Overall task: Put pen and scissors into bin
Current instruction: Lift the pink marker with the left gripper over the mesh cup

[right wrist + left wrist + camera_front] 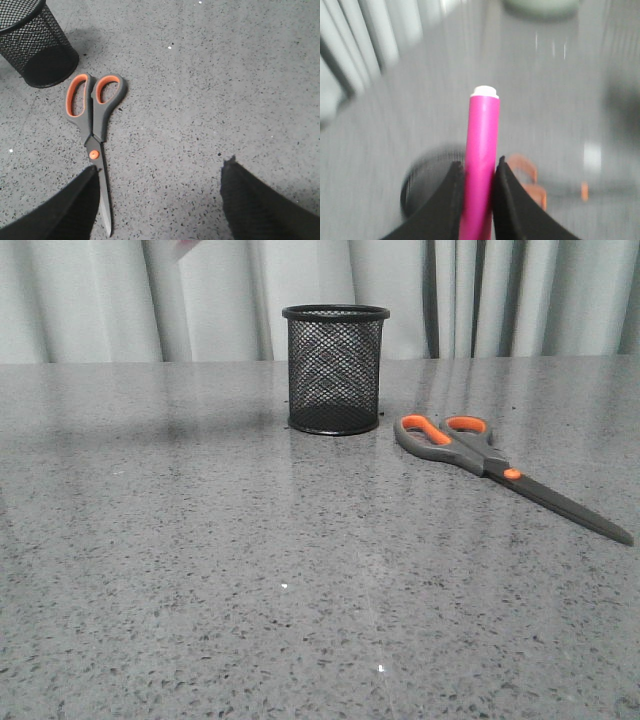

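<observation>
Pretty blurry shot, but the left gripper has its two black fingers clamped on a thick bright pink pen, small white end pointing away from the wrist. Below it sits the dark round mouth of the black mesh bin. Just beside that, orange-lined scissors lie flat on the speckled grey desk.

bin upright on table, scissors flat just right
</observation>
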Tool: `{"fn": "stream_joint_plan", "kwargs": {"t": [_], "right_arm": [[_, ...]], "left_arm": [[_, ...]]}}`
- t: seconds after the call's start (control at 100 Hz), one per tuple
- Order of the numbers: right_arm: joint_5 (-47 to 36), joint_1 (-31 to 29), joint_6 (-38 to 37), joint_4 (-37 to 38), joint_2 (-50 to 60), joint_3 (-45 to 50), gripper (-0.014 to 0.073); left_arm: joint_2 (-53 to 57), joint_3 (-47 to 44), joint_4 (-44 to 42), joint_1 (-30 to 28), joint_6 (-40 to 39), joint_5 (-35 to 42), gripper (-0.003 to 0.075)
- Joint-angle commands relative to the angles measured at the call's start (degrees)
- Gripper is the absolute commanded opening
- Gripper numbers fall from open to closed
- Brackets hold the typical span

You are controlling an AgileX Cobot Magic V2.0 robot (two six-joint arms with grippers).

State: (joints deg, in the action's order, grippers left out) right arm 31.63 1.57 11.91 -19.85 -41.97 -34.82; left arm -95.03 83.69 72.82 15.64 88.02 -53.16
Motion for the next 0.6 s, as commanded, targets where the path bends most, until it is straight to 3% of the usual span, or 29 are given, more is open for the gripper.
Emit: {"fn": "stream_joint_plan", "kwargs": {"t": [0.0,0.19,0.4,0.59], "right_arm": [[-3.32,-0.22,0.58,-0.17,-0.21,-2.01,0.0463],[-3.22,-0.22,0.58,-0.17,-0.21,-2.01,0.0463],[-3.23,-0.22,0.58,-0.17,-0.21,-2.01,0.0463],[-3.11,-0.22,0.58,-0.17,-0.21,-2.01,0.0463]], "left_arm": [[1.31,1.81,14.82,2.44,5.37,3.54,-0.0019],[-3.66,1.81,23.81,8.83,13.40,14.89,-0.0019],[-10.19,2.31,32.99,10.84,19.95,14.96,-0.0019],[-12.30,2.31,33.16,10.84,21.54,16.24,-0.0019]]}}
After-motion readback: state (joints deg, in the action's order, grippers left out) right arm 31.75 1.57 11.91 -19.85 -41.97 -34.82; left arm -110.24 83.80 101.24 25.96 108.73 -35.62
